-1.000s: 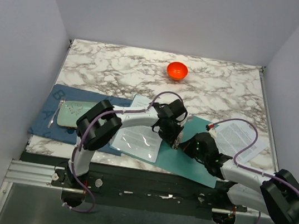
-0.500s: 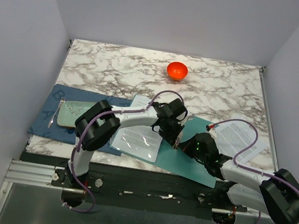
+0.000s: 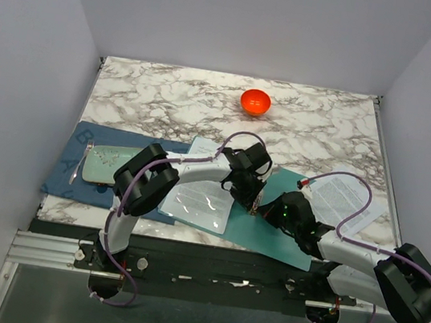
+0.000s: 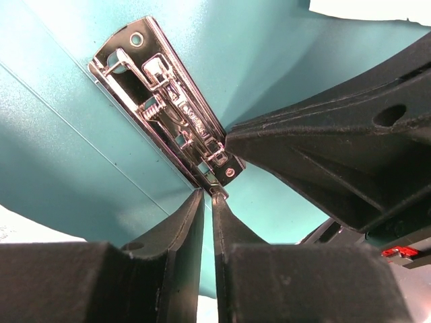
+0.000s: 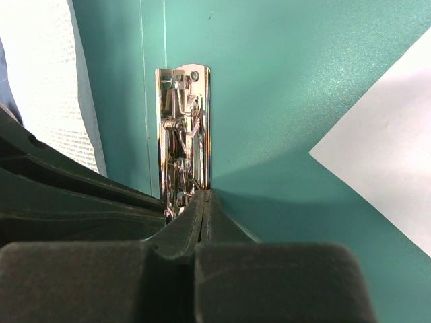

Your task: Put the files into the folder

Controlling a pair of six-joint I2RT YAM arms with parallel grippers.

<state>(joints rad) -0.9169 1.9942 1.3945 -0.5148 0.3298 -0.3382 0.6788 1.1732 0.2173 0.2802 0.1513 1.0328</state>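
Items as I read them from my station:

1. Folder [image 3: 274, 229]: teal, lying open and flat at the near edge of the table [image 3: 168, 98], between the two arms. Its left half carries a glossy clear sleeve [image 3: 200, 200].
2. Clip [image 4: 165, 101]: bright metal, spring type, fixed along the folder's spine. Both wrist cameras look straight at it.
3. Files [image 3: 349, 199]: white printed sheets, lying on the marble just right of the folder and outside it. I see a white corner reaching the teal cover in the right wrist view.
4. Left gripper [image 4: 209, 196]: lowered over the spine, fingers pinched to a thin slit on the small tab at the near end of the clip.
5. Right gripper [image 5: 204, 196]: fingers pressed fully together, tips touching the same end of the clip. I cannot tell whether any metal sits between them.
6. Mat [image 3: 74, 181]: dark blue, at the left, partly under the folder. A pale green tray [image 3: 106, 163] rests on it.
7. Bowl [image 3: 255, 101]: orange, at the far middle, well apart from everything else.
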